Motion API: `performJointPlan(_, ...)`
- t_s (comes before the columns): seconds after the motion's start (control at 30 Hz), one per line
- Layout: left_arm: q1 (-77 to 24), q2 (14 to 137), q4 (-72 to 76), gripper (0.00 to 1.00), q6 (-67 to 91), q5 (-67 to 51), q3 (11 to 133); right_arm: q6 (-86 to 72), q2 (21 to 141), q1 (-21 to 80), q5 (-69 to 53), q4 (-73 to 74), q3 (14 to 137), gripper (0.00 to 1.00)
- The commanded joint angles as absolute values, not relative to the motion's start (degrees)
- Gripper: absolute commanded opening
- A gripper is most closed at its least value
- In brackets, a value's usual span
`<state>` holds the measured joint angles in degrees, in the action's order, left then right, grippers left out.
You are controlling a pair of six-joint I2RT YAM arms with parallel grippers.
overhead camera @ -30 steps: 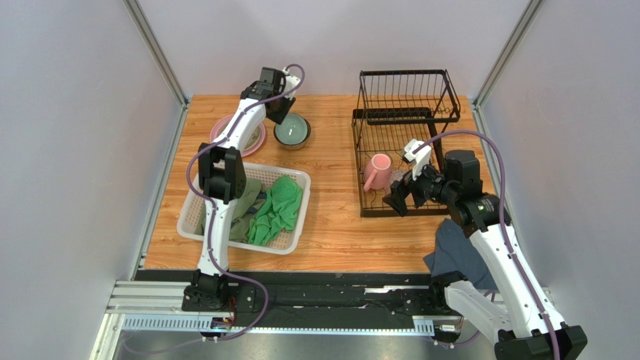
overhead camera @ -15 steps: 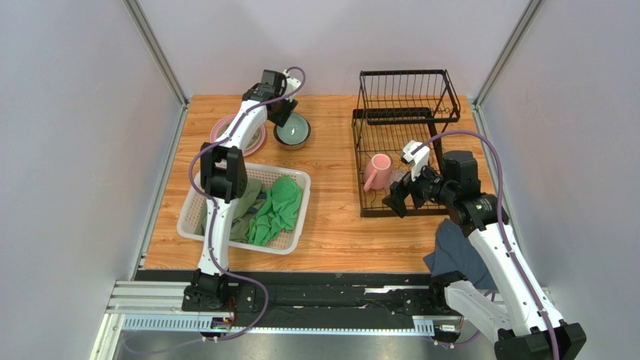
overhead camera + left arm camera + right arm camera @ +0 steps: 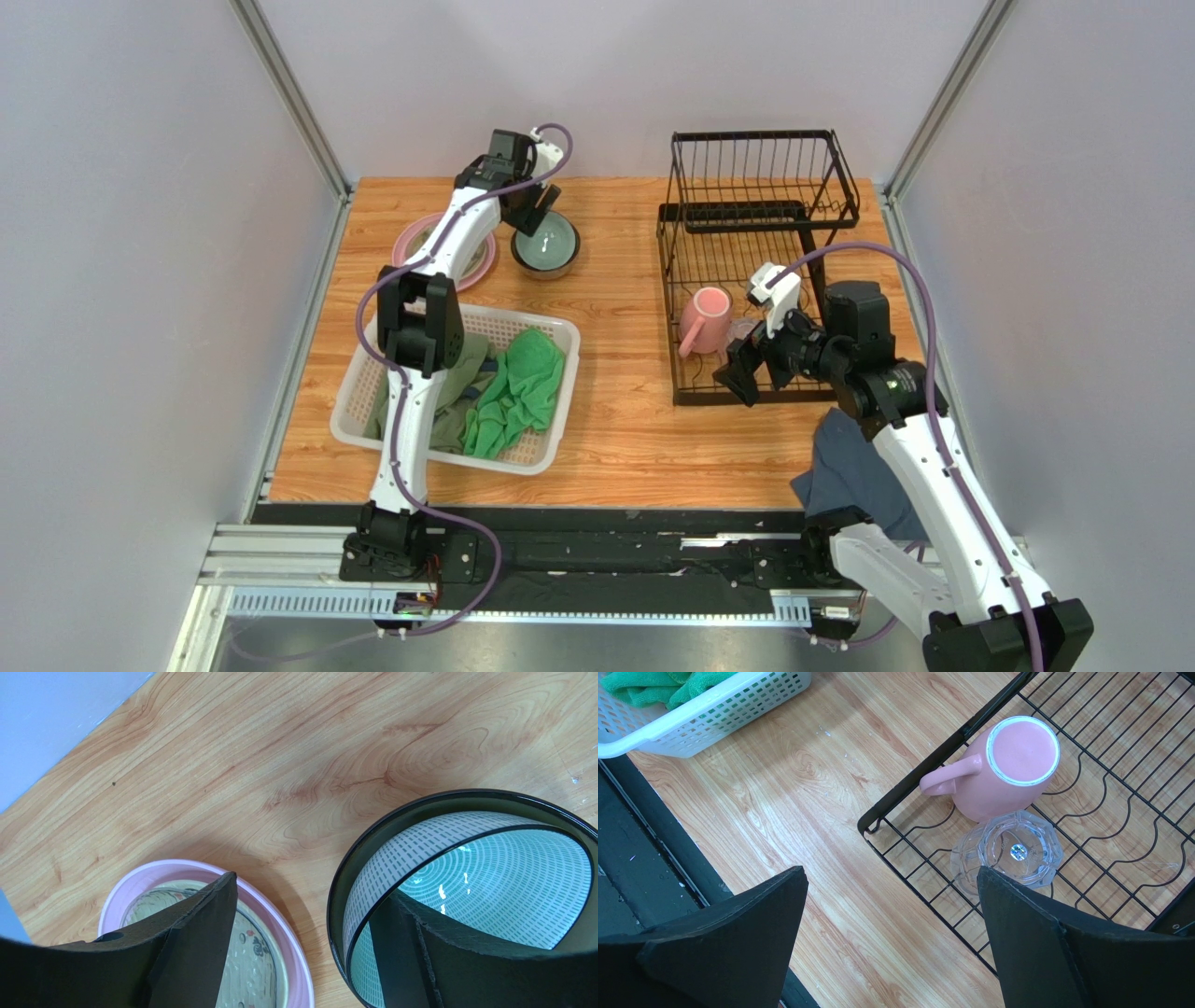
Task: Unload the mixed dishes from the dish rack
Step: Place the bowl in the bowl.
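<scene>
The teal bowl (image 3: 544,248) sits tilted inside a dark bowl on the table at the back left, beside the pink plate (image 3: 410,241) (image 3: 295,931), which holds a patterned cream plate (image 3: 246,959). My left gripper (image 3: 526,213) (image 3: 307,892) is open astride the bowl's near rim, one finger inside the bowl and the other over the plates. In the dish rack (image 3: 758,210) (image 3: 906,782) a pink mug (image 3: 706,319) (image 3: 1011,763) and a clear glass cup (image 3: 1011,854) stand upside down on the lower tray. My right gripper (image 3: 751,367) (image 3: 892,875) hangs open over the tray's front left corner.
A white mesh basket (image 3: 550,445) (image 3: 717,714) with green cloths sits front left. A dark blue-grey cloth (image 3: 856,469) lies at the table's near edge under my right arm. Grey walls close in both sides and the back.
My left gripper's jaws have spread apart, letting go of the teal bowl's rim. My right gripper has barely shifted above the rack's corner.
</scene>
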<state>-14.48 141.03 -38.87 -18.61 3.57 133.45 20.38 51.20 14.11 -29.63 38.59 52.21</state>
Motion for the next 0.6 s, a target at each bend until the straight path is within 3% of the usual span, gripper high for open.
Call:
performJointPlan(0.0,-14.15,141.94,-36.92,0.78,-20.56,4.13,135.88,20.65,51.24,14.32,-30.32,36.39,51.68,0.96)
performJointPlan(0.57,-14.24,143.26,-32.96,0.8,-23.47,5.36,135.53,20.83,51.86,14.24,-30.15,36.83,51.24,0.96)
